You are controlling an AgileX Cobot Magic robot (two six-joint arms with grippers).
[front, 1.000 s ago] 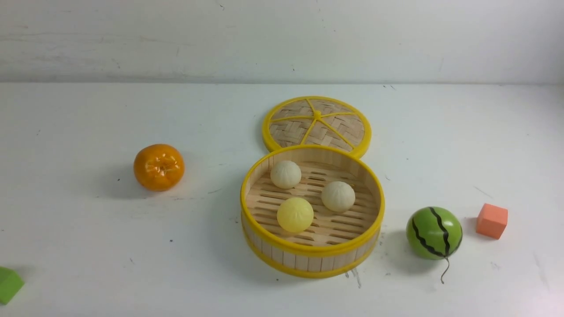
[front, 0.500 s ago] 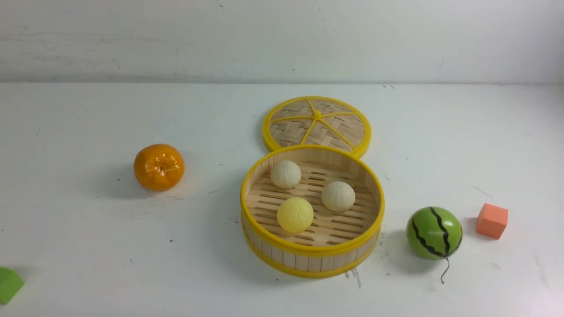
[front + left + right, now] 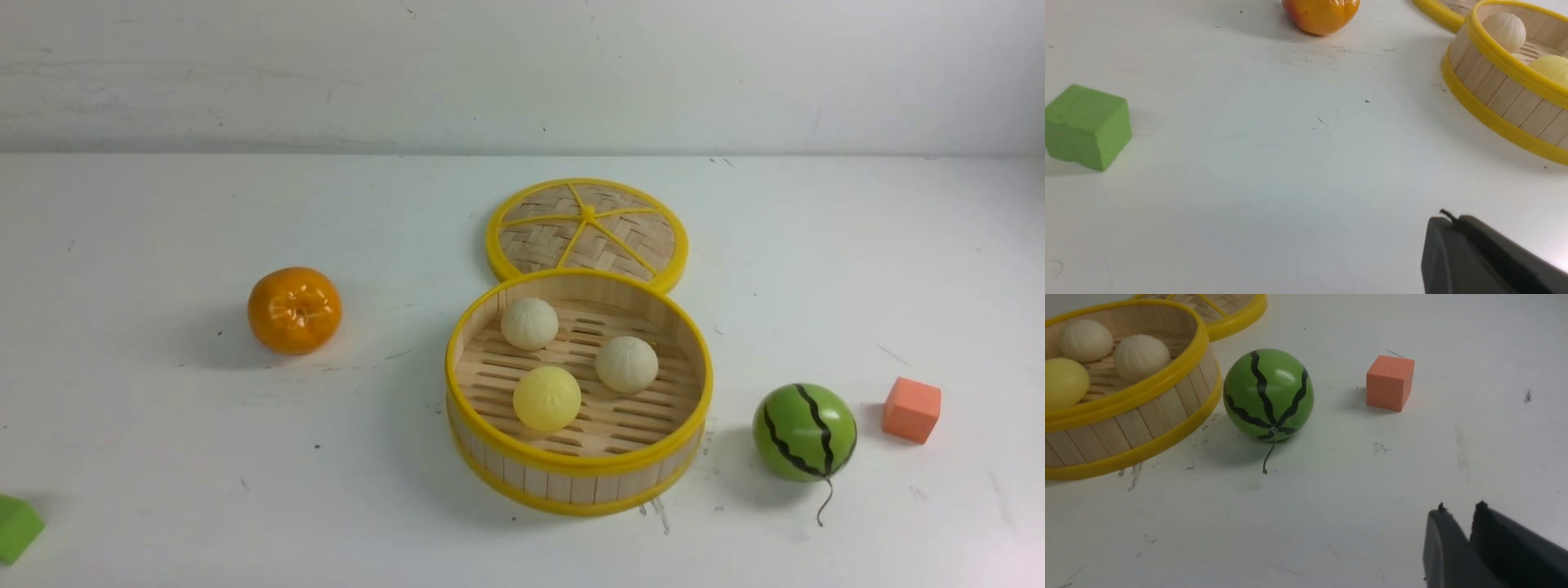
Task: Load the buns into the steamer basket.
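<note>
Steamer basket (image 3: 1126, 428) on white worktop (image 3: 1331, 506), three buns inside: two cream-white (image 3: 1086, 340) (image 3: 1141, 356), one pale yellow (image 3: 1064, 383). Woven lid (image 3: 1237, 310) at basket's 12 o'clock. Watermelon ball (image 3: 1268, 395) just beside basket wall (thin stem trailing on worktop). Orange cube (image 3: 1390, 382) at ball's 3 o'clock, apart. Right hand (image 3: 1457, 522) dark, fingertips narrowly parted, empty.

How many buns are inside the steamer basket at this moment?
3, all on the slatted floor of the steamer basket: one cream-white bun at the back left, another cream-white bun to the right, and the pale yellow bun at the front. None seems hidden.
</note>
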